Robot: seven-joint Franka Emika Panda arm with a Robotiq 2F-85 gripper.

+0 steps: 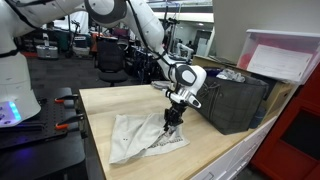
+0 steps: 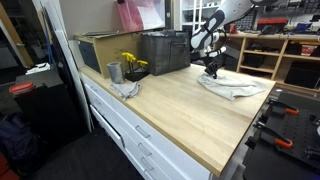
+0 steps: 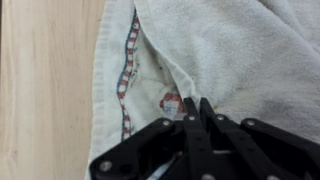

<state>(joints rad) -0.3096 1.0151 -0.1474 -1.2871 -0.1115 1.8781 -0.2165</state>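
Gripper: black two-finger gripper [image 3: 195,108], wrist pointing down at a clear tilt; in both exterior views it sits low on the cloth.
Gripper state: clenched. In the wrist view the fingertips meet on a raised fold, so it reads as pinching the towel.
Held thing: white terry-cloth towel [image 3: 235,50], rumpled, lying on the table; only the pinched ridge looks raised.
Towel location: near one corner of the light wooden tabletop [image 1: 215,148], just in front of the dark grey storage bin [image 1: 235,100], apart from it.
Towel detail: red-and-blue patterned hem band [image 3: 127,75] runs down one edge. A small red patch of the pattern [image 3: 170,100] sits just beside the fingertips.
Grasp point: on a crease inside the hem band, not on the edge itself.
Other things: metal cup [image 2: 114,72] beside yellow-handled tools [image 2: 132,63] and a grey rag [image 2: 127,88] at the far end of the counter, well apart from the towel.
Step in hand: judged as securing a pinch on the fold.
Doing it well: keep the fingers fully squeezed, since terry is thick and soft and a thin fold can slip. Get enough layers between the pads. Any lift is best straight up and slow, so the cloth drapes instead of dragging.
Risk: catching only the top layer. The bin wall is near, so stay clear of that side.
Cannot tell: how deep the fold sits between the fingers; the fingers hide it.
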